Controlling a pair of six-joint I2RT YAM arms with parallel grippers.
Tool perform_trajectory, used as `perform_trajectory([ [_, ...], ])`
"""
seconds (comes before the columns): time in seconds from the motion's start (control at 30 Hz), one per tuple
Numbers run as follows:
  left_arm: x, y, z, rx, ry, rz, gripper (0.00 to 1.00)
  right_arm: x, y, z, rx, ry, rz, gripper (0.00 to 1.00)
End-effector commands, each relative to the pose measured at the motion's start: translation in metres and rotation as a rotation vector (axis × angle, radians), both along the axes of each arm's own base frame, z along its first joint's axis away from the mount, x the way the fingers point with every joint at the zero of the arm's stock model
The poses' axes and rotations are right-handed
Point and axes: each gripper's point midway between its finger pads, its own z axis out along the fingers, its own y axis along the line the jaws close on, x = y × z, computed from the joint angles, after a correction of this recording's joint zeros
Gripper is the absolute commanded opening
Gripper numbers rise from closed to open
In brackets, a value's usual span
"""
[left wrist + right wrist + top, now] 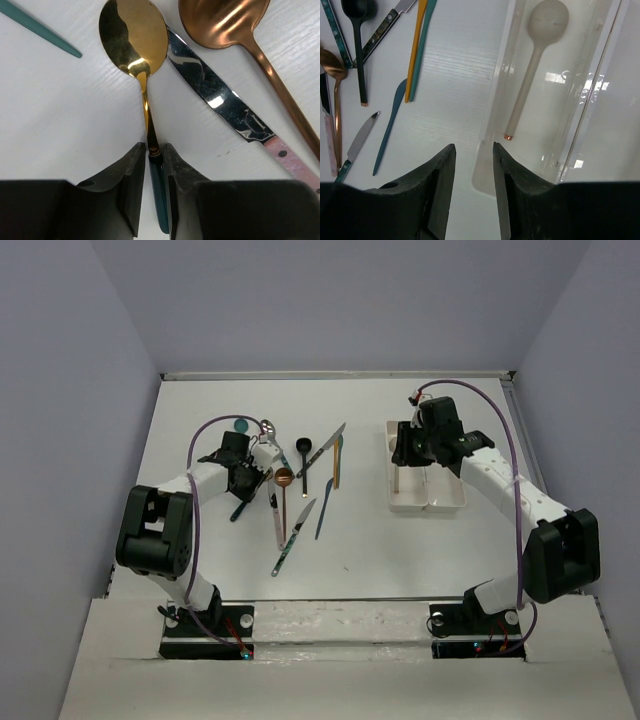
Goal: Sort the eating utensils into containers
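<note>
One gold spoon (pixel 134 37), its teal handle between the left gripper's closing fingers, points bowl-first away; right gripper (pixel 474 150) stands open.

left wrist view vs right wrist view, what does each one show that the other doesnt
Only the left wrist view: the left gripper closing on the teal handle of a gold spoon.

Only the right wrist view: the open right gripper by one end of the white tray, a beige spoon lying in its left compartment, and a black spoon and a blue knife on the table.

Both: the copper spoon and the pink-handled knife.
</note>
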Motion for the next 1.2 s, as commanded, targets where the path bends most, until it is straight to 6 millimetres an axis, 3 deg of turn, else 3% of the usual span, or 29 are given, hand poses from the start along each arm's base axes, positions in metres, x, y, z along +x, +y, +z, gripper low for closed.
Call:
perform_trajectory([
  [0.0, -0.038, 0.009, -0.006, 0.024, 0.113, -0.029, 0.29, -0.001, 0.001, 0.011, -0.003, -0.054, 0.019, 0.42],
  [0.13, -0.04, 0.01, -0.007, 0.014, 0.122, -0.026, 0.02, -0.002, 0.001, 0.01, -0.002, -0.059, 0.025, 0.42],
  [0.23, -0.035, 0.009, -0.004, -0.006, 0.106, -0.001, 0.0, -0.003, 0.003, 0.008, 0.006, -0.058, 0.037, 0.42],
  [0.33, -0.02, 0.008, 0.016, -0.038, 0.027, 0.039, 0.0, -0.005, 0.005, 0.01, 0.016, -0.064, 0.054, 0.42],
  [0.43, -0.003, 0.003, 0.054, -0.089, -0.095, 0.058, 0.0, -0.008, 0.008, 0.02, 0.041, -0.094, 0.072, 0.42],
  [0.47, 0.004, -0.003, 0.077, -0.132, -0.158, 0.056, 0.0, -0.008, 0.012, 0.025, 0.063, -0.112, 0.087, 0.43],
  [0.6, 0.011, -0.02, 0.134, -0.252, -0.298, 0.038, 0.0, -0.017, 0.028, 0.052, 0.172, -0.192, 0.155, 0.43],
  [0.63, 0.01, -0.027, 0.147, -0.293, -0.321, 0.014, 0.0, -0.016, 0.035, 0.073, 0.235, -0.254, 0.164, 0.43],
  [0.73, 0.007, -0.039, 0.186, -0.381, -0.413, -0.022, 0.0, -0.014, 0.05, 0.1, 0.341, -0.345, 0.152, 0.42],
  [0.8, 0.008, -0.043, 0.21, -0.419, -0.473, -0.026, 0.0, -0.016, 0.07, 0.117, 0.38, -0.398, 0.184, 0.43],
  [0.83, 0.007, -0.046, 0.217, -0.446, -0.48, -0.026, 0.0, -0.015, 0.085, 0.137, 0.419, -0.455, 0.207, 0.44],
  [0.87, 0.007, -0.047, 0.228, -0.46, -0.51, -0.028, 0.0, -0.022, 0.111, 0.142, 0.444, -0.471, 0.259, 0.47],
  [0.93, 0.006, -0.049, 0.239, -0.483, -0.532, -0.033, 0.0, -0.032, 0.15, 0.174, 0.54, -0.545, 0.33, 0.52],
  [1.03, 0.004, -0.05, 0.252, -0.501, -0.57, -0.037, 0.0, -0.032, 0.193, 0.187, 0.638, -0.567, 0.387, 0.54],
  [1.07, 0.003, -0.05, 0.255, -0.505, -0.582, -0.038, 0.0, -0.039, 0.21, 0.201, 0.675, -0.579, 0.421, 0.54],
  [1.1, 0.002, -0.051, 0.257, -0.511, -0.589, -0.041, 0.0, -0.034, 0.226, 0.193, 0.7, -0.559, 0.427, 0.54],
  [1.13, 0.001, -0.051, 0.259, -0.518, -0.595, -0.042, 0.0, -0.039, 0.232, 0.208, 0.739, -0.582, 0.443, 0.54],
  [1.17, 0.0, -0.051, 0.261, -0.523, -0.6, -0.042, 0.0, -0.037, 0.245, 0.202, 0.756, -0.568, 0.462, 0.54],
])
